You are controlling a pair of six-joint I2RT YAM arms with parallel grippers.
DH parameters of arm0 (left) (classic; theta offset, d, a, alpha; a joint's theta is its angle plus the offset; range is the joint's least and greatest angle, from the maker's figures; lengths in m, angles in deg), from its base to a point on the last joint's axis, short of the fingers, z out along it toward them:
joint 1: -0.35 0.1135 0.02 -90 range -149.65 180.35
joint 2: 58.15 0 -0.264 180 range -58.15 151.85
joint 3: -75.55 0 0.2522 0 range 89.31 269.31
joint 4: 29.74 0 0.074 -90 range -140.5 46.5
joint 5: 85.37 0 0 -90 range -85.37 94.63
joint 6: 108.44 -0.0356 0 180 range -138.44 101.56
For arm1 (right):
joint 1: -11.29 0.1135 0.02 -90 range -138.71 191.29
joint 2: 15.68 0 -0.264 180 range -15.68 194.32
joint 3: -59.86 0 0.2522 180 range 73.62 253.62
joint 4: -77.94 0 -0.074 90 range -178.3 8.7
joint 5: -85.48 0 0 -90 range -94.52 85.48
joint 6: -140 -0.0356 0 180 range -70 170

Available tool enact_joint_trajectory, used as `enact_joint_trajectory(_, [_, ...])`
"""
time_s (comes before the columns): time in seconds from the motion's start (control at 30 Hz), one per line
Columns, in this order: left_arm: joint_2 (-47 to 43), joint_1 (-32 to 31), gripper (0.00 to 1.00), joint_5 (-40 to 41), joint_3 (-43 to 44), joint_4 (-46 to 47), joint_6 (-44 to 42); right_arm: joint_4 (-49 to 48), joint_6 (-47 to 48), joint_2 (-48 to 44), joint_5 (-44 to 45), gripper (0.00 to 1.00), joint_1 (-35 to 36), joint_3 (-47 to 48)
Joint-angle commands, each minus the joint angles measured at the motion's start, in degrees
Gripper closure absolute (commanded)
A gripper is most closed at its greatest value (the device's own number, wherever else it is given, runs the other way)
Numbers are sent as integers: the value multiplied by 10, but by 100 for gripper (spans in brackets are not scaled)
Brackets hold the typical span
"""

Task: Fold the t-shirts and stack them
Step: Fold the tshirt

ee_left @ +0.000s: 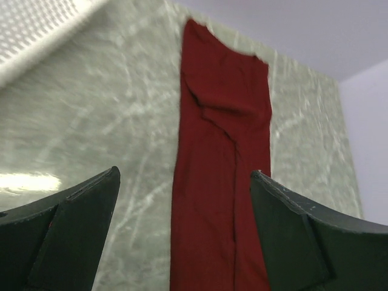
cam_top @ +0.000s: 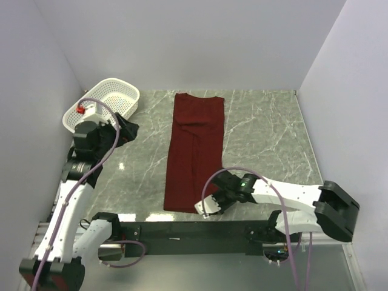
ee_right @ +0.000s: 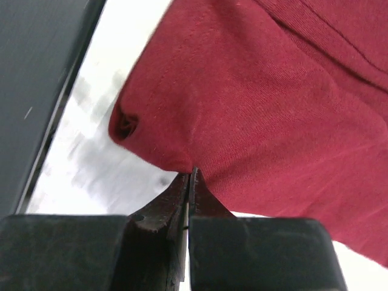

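Note:
The maroon t-shirt lies on the marble table, folded lengthwise into a long narrow strip running from far to near. It also shows in the left wrist view. My right gripper is at the strip's near right corner. In the right wrist view its jaws are pressed together on the edge of the cloth, and the corner bulges up beside them. My left gripper hangs open and empty above the table, left of the shirt, with its fingers wide apart.
A white perforated basket stands at the far left corner, close behind the left gripper. White walls enclose the table on three sides. A dark rail runs along the near edge under the right arm.

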Motion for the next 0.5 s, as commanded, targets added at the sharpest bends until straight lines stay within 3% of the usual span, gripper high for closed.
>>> enact_joint_trajectory(0.0, [39, -1, 6, -107, -20, 69, 38, 76, 38, -61, -10, 100, -24, -24])
enact_joint_trajectory(0.1, [97, -22, 8, -143, -26, 95, 67, 104, 49, -99, -1, 100, -36, -48])
enact_joint_trajectory(0.2, [178, -89, 8, -104, -1, 93, 66, 121, 51, -129, 1, 94, -53, -59])
enact_joint_trajectory(0.23, [201, -107, 8, -95, 9, 86, 67, 127, 47, -136, 1, 86, -57, -57])
enact_joint_trajectory(0.27, [227, -132, 9, -87, 33, 82, 69, 129, 42, -142, 1, 72, -59, -52])
enact_joint_trajectory(0.47, [371, -159, 17, -33, 112, 118, 77, 174, -29, -177, -118, 31, -129, 72])
